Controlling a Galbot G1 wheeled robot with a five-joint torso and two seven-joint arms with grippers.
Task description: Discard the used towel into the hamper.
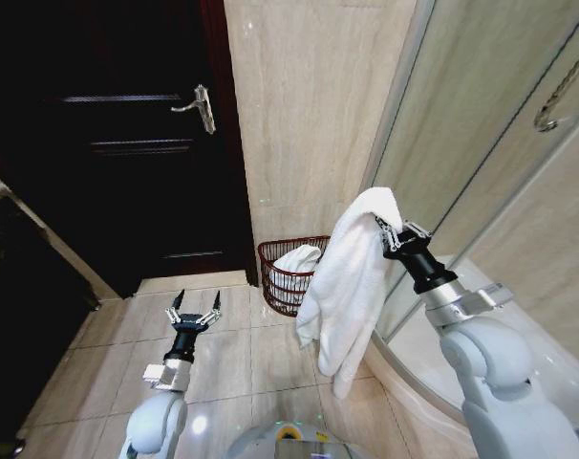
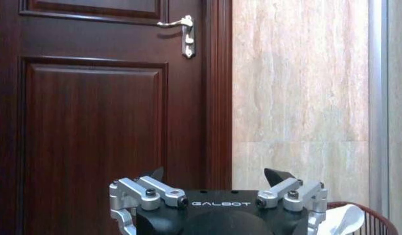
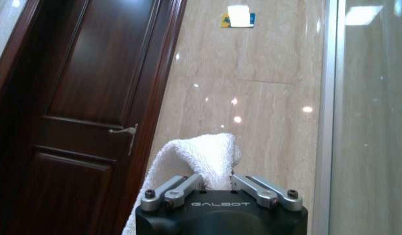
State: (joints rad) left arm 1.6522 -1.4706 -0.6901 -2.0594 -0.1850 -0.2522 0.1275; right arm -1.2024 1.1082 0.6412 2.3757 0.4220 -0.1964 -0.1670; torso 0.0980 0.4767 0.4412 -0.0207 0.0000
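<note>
Dark brown wood fills the left of the scene, where the panelled door (image 1: 127, 134) is standing shut with its silver lever handle (image 1: 196, 108) catching the light. Low in front of it we are holding our left gripper (image 1: 195, 308) out over the beige floor tiles (image 1: 232, 354), its fingers spread apart and gripping nothing; in the left wrist view the same gripper (image 2: 217, 175) is pointing toward the door and the marble wall (image 2: 298, 98).

Moving rightward, the hamper (image 1: 282, 277) is sitting on the floor at the foot of the marble wall, just beside the door frame. This red-brown wire basket is already holding a crumpled white cloth (image 1: 297, 259).

Further right, we are lifting the white towel (image 1: 347, 287) with our right gripper (image 1: 389, 232), whose fingers are clamped on the towel's upper edge. The towel is hanging down in long folds, well above the floor, to the right of the hamper and nearer to us. In the right wrist view the pinched fold is bulging up between the gripper's fingers (image 3: 181, 186).

Beyond the raised arm, the glass shower panel (image 1: 481, 134) is running along the right side.
</note>
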